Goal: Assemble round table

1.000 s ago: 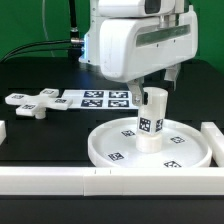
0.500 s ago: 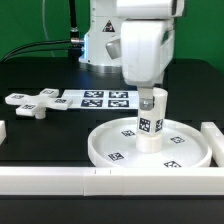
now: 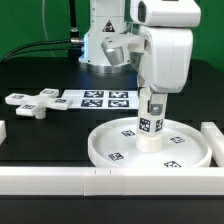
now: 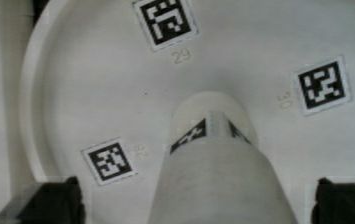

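Observation:
The short thick cylinder leg (image 3: 150,124) stands upright in the middle of the large round rimmed disc (image 3: 102,150). My gripper (image 3: 152,100) is right above the leg, its fingers down around the leg's top. In the wrist view the leg (image 4: 218,150) fills the space between my gripper's (image 4: 200,205) two dark fingers, with a gap on each side, so the gripper is open. The disc's floor (image 4: 103,80) with its square tags lies below. The small cross-shaped base (image 3: 30,103) stands on its short stub on the table at the exterior view's left.
The marker board (image 3: 100,99) lies behind the disc. A long white border wall (image 3: 60,181) runs along the front and another piece (image 3: 214,134) stands at the exterior view's right. The black table shows between the base and the disc.
The wrist has turned over the leg. The leg, the disc and the base have stayed in place.

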Controlling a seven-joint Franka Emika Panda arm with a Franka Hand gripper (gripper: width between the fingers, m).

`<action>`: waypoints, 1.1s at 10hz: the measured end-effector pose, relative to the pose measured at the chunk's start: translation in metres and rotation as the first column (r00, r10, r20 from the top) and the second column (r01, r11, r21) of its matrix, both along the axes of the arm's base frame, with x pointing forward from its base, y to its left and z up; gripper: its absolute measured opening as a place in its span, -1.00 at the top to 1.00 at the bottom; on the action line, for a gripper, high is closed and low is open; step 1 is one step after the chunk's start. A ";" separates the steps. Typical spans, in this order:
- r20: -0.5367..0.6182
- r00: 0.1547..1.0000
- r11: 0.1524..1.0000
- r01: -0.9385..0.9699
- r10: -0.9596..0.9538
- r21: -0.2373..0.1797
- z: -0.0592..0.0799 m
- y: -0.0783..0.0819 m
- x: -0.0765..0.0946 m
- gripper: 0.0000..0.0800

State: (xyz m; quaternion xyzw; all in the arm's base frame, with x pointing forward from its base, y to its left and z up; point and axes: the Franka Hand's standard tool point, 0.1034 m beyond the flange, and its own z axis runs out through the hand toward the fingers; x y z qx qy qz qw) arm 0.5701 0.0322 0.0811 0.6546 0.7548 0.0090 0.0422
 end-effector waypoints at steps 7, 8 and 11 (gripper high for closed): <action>-0.015 1.000 1.000 -0.006 0.006 -0.007 -0.004 0.001 -0.005 -0.03; -0.015 1.000 1.000 0.018 -0.018 -0.006 -0.004 0.001 -0.005 -0.03; -0.015 0.982 0.982 0.189 -0.189 0.004 -0.005 0.000 -0.007 -0.03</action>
